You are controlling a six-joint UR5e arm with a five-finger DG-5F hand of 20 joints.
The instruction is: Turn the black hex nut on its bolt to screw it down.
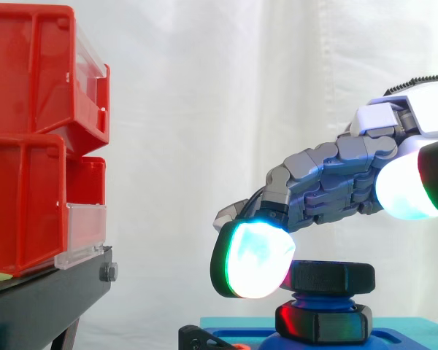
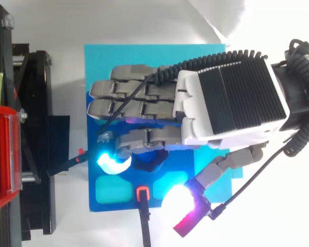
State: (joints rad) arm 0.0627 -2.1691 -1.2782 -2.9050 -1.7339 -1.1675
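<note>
At the far left of the side view, red bins (image 1: 29, 138) sit stacked on the black stand (image 1: 44, 299). To their right, across an open gap, a cyan-green fingertip (image 1: 250, 259) points down and lies against the left edge of the black hex nut (image 1: 332, 277). The nut sits raised on its bolt above a lower hex piece (image 1: 323, 322), which rests on a blue board (image 2: 154, 56). The hand (image 2: 232, 98) reaches in from the right and covers most of the board from above, with only a dark sliver of the nut peeking out under the fingers. The fingers are nearly straight and spread apart, clamped on nothing. The thumb (image 1: 405, 186), glowing white, hangs higher up and well to the right of the nut, clear of it.
</note>
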